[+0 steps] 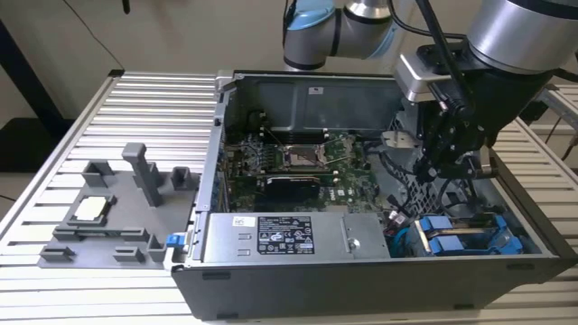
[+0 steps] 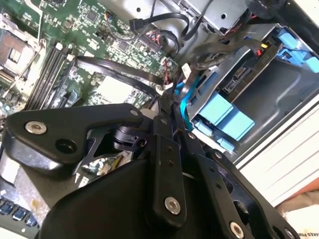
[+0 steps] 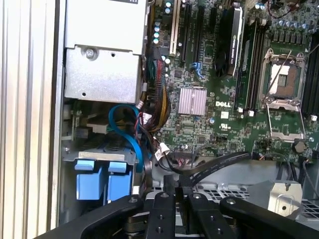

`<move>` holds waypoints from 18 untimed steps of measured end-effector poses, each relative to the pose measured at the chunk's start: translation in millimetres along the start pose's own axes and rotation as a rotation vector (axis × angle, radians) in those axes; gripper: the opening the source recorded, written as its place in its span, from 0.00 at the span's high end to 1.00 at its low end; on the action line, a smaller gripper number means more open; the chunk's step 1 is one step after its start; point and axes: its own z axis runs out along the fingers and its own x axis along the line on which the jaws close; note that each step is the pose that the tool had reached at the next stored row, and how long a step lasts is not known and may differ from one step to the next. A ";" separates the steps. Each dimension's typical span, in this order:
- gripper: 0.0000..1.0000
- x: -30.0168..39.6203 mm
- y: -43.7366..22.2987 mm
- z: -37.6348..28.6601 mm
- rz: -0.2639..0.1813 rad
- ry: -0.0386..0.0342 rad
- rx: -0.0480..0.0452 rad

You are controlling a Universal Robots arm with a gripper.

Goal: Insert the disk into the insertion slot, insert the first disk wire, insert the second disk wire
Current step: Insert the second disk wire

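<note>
1. My pincer (image 1: 459,169) hangs inside the open PC case (image 1: 361,284), beside the grey drive cage (image 1: 424,196) at the case's corner on the exterior view's right.
2. The disk (image 1: 451,242), blue carrier tabs facing up, sits seated in the insertion slot (image 1: 470,233) of that cage, beside my pincer & apart from it; a like blue-framed drive sits right alongside, can't tell which is which from the tabs alone.
3. In both wrist views the blue tabs (image 2: 224,117) (image 3: 102,181) lie just beside my fingertips, not touching.
4. Pincer state: fingers (image 3: 169,199) look drawn together w/ a thin dark cable (image 2: 172,102) pinched or running between them – in the second wrist view the tips meet right at a black/blue cable bundle near the cage. Can't be sure the grip is firm.
5. Blue data cable (image 3: 130,137) loops from the cage toward the motherboard (image 3: 214,99).
6. Silver power supply (image 1: 294,237) lies next to the cage, on the exterior view's left of it.
7. Case stands on the slatted tabletop (image 1: 153,108); grey fixture (image 1: 108,217) lies beside the case.
</note>
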 end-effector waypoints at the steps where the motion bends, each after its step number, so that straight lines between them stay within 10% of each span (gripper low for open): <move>1: 0.84 0.2 -0.4 0.0 0.000 0.0000 -0.0002; 9: 0.84 2.4 -3.1 -0.1 0.000 -0.0004 -0.0059; 18: 0.84 25.8 -12.8 0.0 0.003 -0.0029 -0.0360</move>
